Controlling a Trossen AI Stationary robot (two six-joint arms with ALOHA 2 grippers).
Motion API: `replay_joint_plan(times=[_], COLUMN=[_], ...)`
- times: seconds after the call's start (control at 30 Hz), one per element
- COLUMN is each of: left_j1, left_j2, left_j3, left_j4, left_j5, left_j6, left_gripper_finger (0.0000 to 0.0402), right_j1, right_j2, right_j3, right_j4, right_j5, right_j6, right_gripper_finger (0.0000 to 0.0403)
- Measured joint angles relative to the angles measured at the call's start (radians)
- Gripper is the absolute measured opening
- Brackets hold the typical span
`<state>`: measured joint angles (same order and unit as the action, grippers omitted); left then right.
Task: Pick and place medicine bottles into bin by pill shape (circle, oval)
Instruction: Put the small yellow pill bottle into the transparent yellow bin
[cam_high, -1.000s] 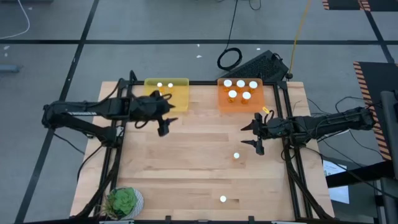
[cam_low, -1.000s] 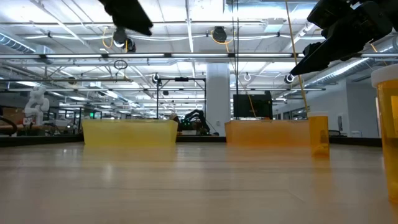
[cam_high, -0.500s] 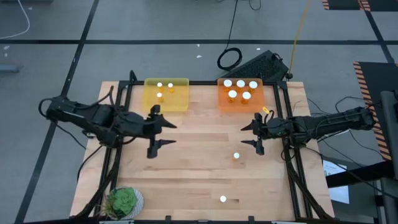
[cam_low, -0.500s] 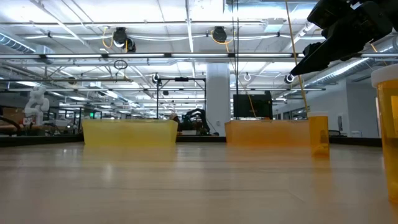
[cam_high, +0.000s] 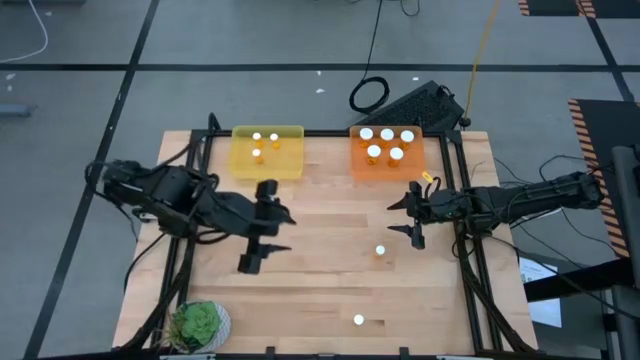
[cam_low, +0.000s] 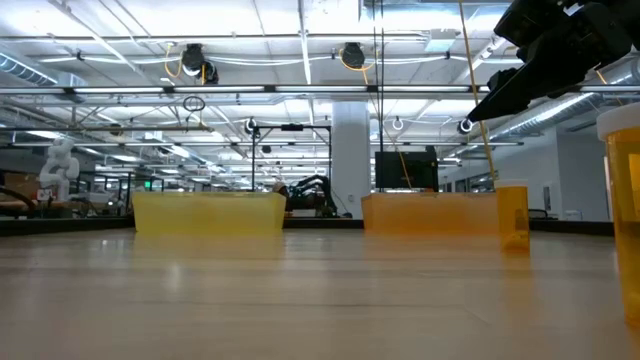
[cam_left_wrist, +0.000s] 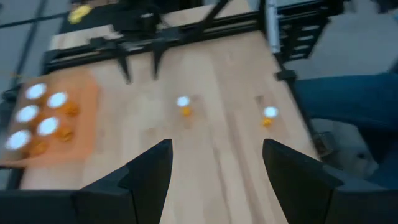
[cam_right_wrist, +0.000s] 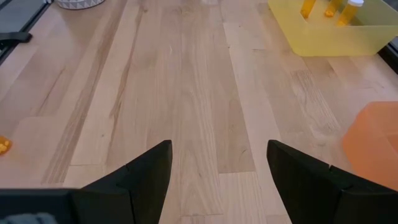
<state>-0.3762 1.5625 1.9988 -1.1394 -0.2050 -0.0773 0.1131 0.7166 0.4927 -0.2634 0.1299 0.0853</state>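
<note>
Left pincer hovers over middle of wooden table, fingers spread wide, holding nothing. Right pincer hangs near table's right edge, likewise spread and empty. Two medicine bottles loose on table: one just beside right pincer, another near front edge. Three bottles in yellow bin at far left; five white-capped bottles in orange bin at far right. Potted plant at front left corner.
</note>
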Motion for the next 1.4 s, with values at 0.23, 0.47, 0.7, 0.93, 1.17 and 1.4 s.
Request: replay_joint_plan(times=[0.23,0.47,0.7,0.93,1.17,1.4], left_j1=[-0.022,-0.022,-0.034,-0.052,-0.086,-0.131], left_j2=[0.171,0.245,0.267,0.261,0.26,0.259], left_j3=[0.272,0.354,0.354,0.354,0.339,0.339], left_j4=[-0.151,-0.175,-0.175,-0.203,-0.201,-0.196], left_j5=[0.035,0.117,0.044,-0.111,-0.111,-0.112], left_j6=[0.032,0.057,0.087,0.091,0.066,0.062], left_gripper_finger=[0.0255,0.0255,0.0255,0.0255,0.0255,0.0255], right_j1=[0.0,0.0,0.0,0.002,0.063,0.186], right_j2=[0.0,0.0,0.0,0.0,0.0,0.0], right_j3=[0.0,0.0,0.0,0.0,0.0,0.0], right_j4=[-0.006,-0.008,-0.007,-0.017,-0.092,-0.095], right_j5=[0.0,0.0,0.0,-0.017,-0.037,-0.01], right_j6=[-0.002,-0.003,-0.003,0.015,0.105,0.2], right_gripper_finger=[0.0255,0.0255,0.0255,0.0255,0.0255,0.0255])
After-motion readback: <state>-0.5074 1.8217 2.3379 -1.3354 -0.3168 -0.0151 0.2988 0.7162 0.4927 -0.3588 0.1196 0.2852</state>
